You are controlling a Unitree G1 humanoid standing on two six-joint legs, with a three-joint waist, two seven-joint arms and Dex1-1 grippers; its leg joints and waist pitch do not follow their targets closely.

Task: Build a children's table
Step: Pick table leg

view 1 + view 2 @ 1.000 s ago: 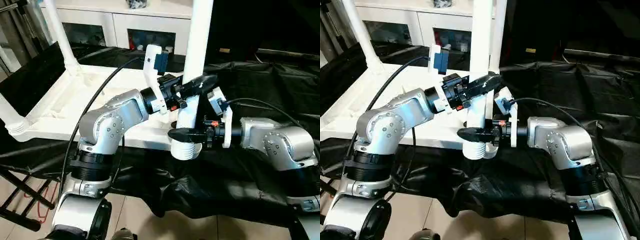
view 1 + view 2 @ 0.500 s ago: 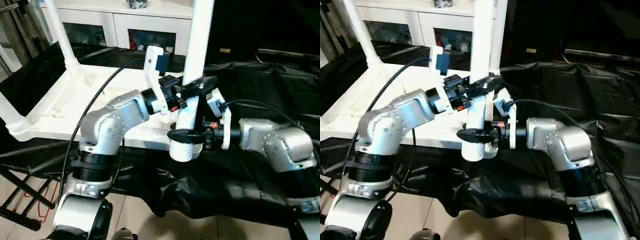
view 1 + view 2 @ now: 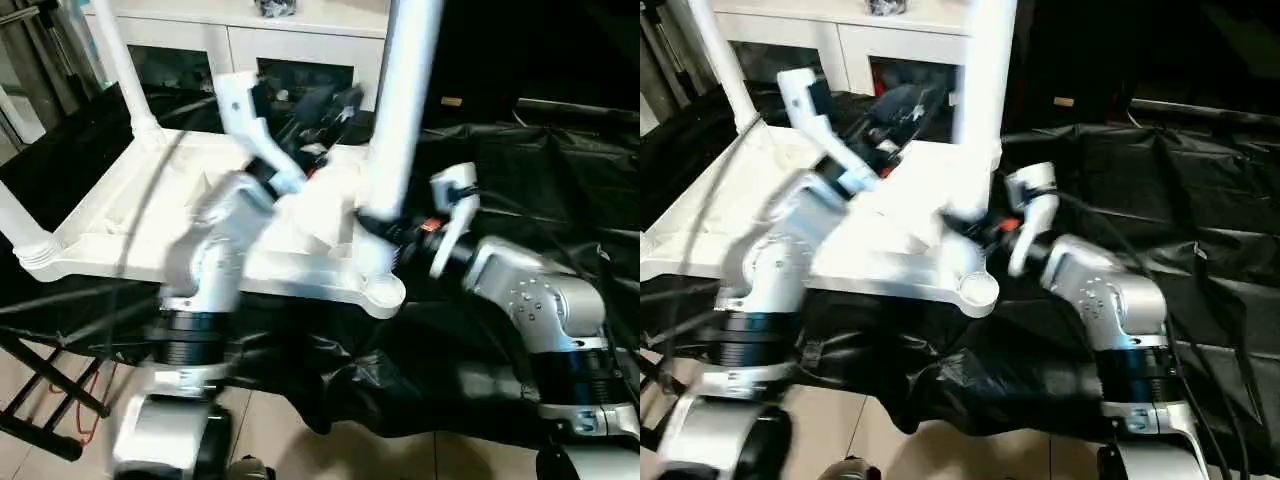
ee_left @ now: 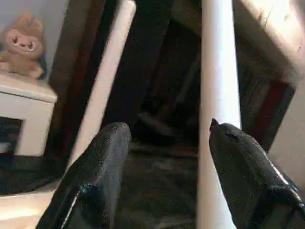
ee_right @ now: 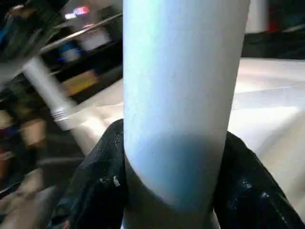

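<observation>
The left tool (image 4: 164,157) has lifted away, fingers apart; the right tool (image 5: 171,181) clamps the leg (image 3: 395,130) above the black-draped table (image 3: 520,180).

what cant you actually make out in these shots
- Left gripper: motion blur smears it and its arm in both eye views; the left wrist view shows its fingers apart, holding nothing.
- Leg: the top edge cuts off its upper end in the eye views.
- Leg base: the right gripper clamped on it hides part of it, held clear of the tabletop.
- Empty corner socket: its inside is too small to read.
</observation>
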